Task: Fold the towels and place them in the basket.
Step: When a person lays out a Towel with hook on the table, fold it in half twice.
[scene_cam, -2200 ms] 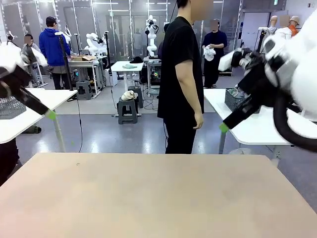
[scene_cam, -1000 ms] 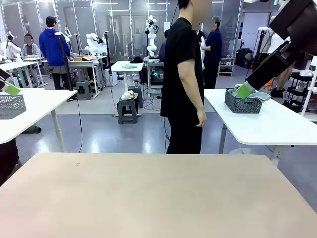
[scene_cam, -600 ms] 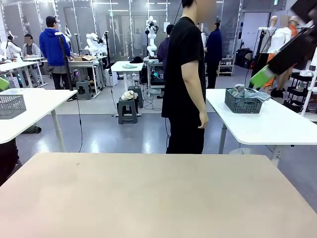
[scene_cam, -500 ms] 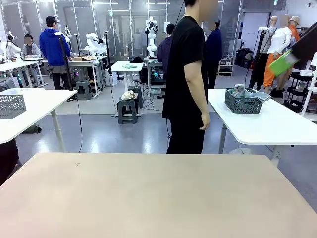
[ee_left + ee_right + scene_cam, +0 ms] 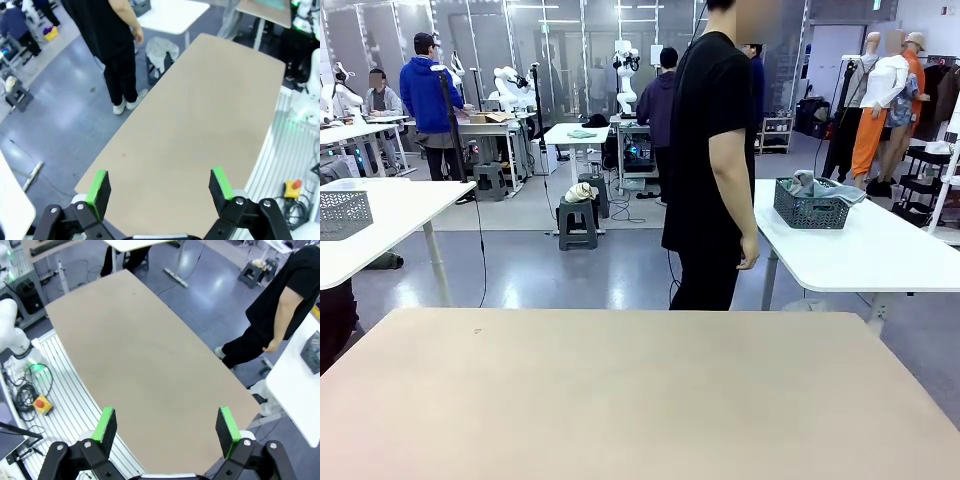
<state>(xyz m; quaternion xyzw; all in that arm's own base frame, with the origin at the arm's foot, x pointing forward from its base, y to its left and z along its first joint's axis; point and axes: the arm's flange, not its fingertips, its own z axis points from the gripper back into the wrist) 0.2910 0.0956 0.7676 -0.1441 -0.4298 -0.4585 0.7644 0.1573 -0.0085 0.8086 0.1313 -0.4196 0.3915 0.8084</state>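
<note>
A dark mesh basket (image 5: 809, 211) stands on a white side table (image 5: 860, 250) at the right, beyond my table. Pale towels (image 5: 820, 186) are heaped in it. A corner of the basket (image 5: 312, 346) also shows at the right edge of the right wrist view. My left gripper (image 5: 159, 185) hangs high above the bare tan table (image 5: 200, 110), open, with nothing between its green pads. My right gripper (image 5: 166, 425) is likewise open and empty, high over the same table (image 5: 140, 365). A person in black (image 5: 715, 160) stands at the table's far edge, arms down.
A pale grey mesh basket (image 5: 342, 213) sits on another white table at the left. Yellow stop-button boxes (image 5: 291, 189) (image 5: 40, 403) and cables lie on the ribbed metal bench top by the arm bases. Other people and tables are farther back.
Both arms have lifted up and out of the front view, the right one last, toward the upper right. The person has stepped a little to the right.
</note>
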